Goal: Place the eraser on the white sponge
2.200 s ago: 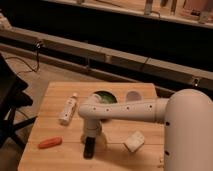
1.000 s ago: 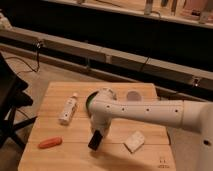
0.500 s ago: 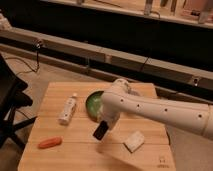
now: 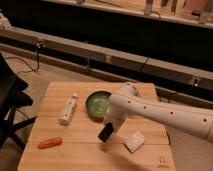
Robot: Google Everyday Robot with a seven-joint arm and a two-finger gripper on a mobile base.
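Observation:
The eraser (image 4: 106, 133) is a small flat black bar held tilted in my gripper (image 4: 109, 126), a little above the wooden table (image 4: 75, 155). The gripper hangs from the white arm (image 4: 165, 112) that comes in from the right, and it is shut on the eraser's upper end. The white sponge (image 4: 134, 141) is an off-white block lying on the table just right of the eraser, a short gap away.
A green bowl (image 4: 96, 103) sits behind the gripper. A white bottle (image 4: 68, 109) lies left of the bowl. An orange carrot (image 4: 50, 142) lies at the front left. A black chair (image 4: 10, 100) stands left of the table.
The gripper has lifted the eraser off the table and carried it to the right, toward the white sponge. The arm has swung right with it.

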